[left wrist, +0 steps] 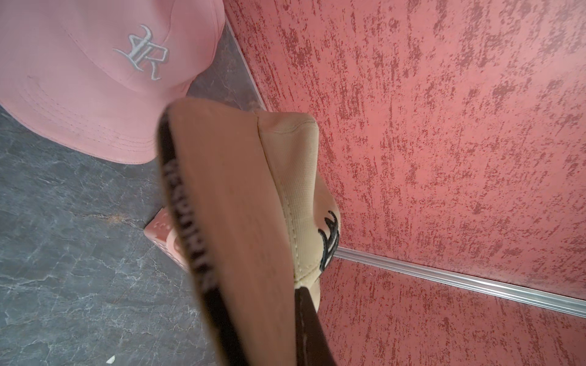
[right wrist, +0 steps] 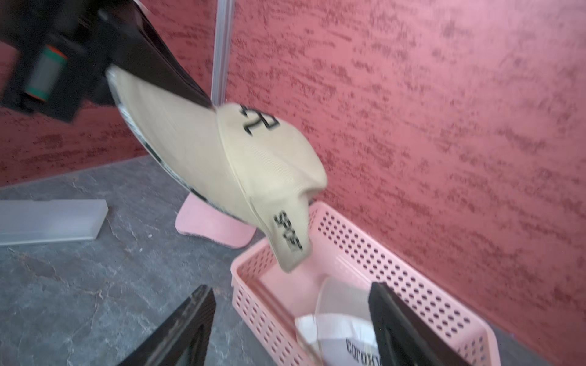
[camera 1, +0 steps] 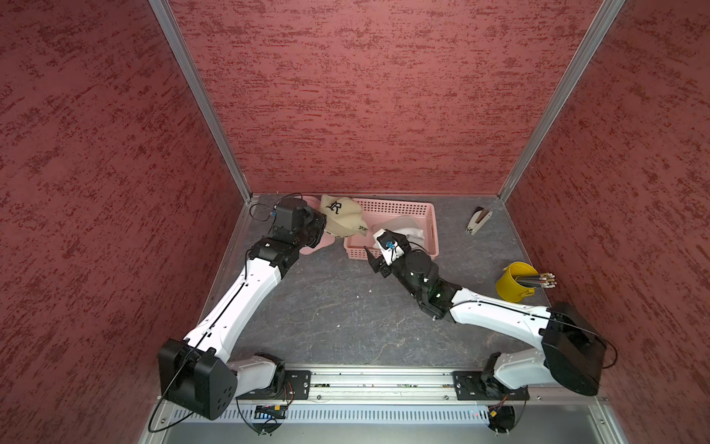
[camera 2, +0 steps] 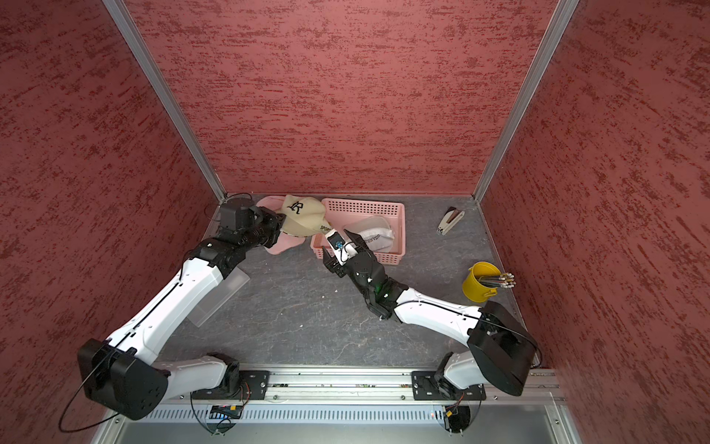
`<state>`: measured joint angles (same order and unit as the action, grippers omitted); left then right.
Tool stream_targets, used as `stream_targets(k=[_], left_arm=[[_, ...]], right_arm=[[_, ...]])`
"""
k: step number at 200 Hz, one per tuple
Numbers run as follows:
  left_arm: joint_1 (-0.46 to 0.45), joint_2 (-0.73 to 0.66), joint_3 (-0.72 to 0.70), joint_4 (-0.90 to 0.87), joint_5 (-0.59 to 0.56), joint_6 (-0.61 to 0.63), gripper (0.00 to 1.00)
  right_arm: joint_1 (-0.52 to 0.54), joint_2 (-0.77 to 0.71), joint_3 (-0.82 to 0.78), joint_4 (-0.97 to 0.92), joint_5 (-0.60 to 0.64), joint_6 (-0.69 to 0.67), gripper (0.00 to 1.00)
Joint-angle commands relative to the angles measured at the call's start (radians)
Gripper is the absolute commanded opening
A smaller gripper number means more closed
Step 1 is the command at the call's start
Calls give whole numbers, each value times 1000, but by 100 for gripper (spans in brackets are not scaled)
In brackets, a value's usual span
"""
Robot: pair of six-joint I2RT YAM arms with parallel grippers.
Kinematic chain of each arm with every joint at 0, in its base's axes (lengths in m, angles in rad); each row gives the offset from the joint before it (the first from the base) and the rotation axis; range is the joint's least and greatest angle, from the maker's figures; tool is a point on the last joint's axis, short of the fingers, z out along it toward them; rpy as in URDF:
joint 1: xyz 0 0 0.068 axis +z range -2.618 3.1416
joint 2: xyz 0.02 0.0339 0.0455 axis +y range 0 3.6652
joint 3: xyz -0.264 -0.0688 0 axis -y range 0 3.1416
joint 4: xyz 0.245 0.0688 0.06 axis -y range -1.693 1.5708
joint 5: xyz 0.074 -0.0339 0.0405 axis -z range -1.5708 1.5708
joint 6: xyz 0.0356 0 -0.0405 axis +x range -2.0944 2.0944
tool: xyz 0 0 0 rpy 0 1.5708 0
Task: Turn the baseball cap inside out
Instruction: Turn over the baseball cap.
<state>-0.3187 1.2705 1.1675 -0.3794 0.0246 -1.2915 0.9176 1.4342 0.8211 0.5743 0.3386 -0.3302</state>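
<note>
Your left gripper (camera 1: 322, 225) is pinching the brim of the beige baseball cap (camera 1: 342, 215), its jaws closed tight on the fabric. It is holding the cap off the table (camera 1: 345, 315) at the far left, close to the back wall. The crown is hanging to the right of the gripper, outer side out, with the black embroidered letters showing in both top views. The cap's back edge, printed with black lettering, is dangling over the far-left corner of the pink basket (right wrist: 364, 240); the wrist views do not show whether it is touching the rim.

Under the lifted cap, a pink cap (left wrist: 85, 79) is lying flat on the table. Your right gripper (right wrist: 291, 288) is hovering at the near-left corner of the basket with its jaws spread wide and gripping nothing. A white cap (right wrist: 336, 320) is sitting inside the basket, just past those open jaws.

A clear plastic box (camera 2: 219, 296) is lying under your left forearm. A yellow bucket (camera 1: 513, 282) of pencils is standing at the right, and a stapler (camera 1: 478, 221) is lying at the far right.
</note>
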Motion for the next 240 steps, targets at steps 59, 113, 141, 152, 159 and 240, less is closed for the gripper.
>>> stream_targets(k=[59,113,141,152,159,240], left_arm=[[-57,33,104,-40,8,18,0],[-117,31,77,-65,8,44,0],[-118,14,35,-16,21,94,7],[-118,12,18,17,57,136,20],[-119,13,14,28,79,171,34],[4,-27,278,-272,196,941,65]], right_arm=[[26,211,227,131,5,-281,81],[1,241,299,45,-48,-258,20],[-27,205,270,-4,-72,-217,0],[-39,181,249,-16,-75,-198,0],[-49,162,236,-25,-75,-184,0],[-246,-19,231,-251,-296,-2,0]])
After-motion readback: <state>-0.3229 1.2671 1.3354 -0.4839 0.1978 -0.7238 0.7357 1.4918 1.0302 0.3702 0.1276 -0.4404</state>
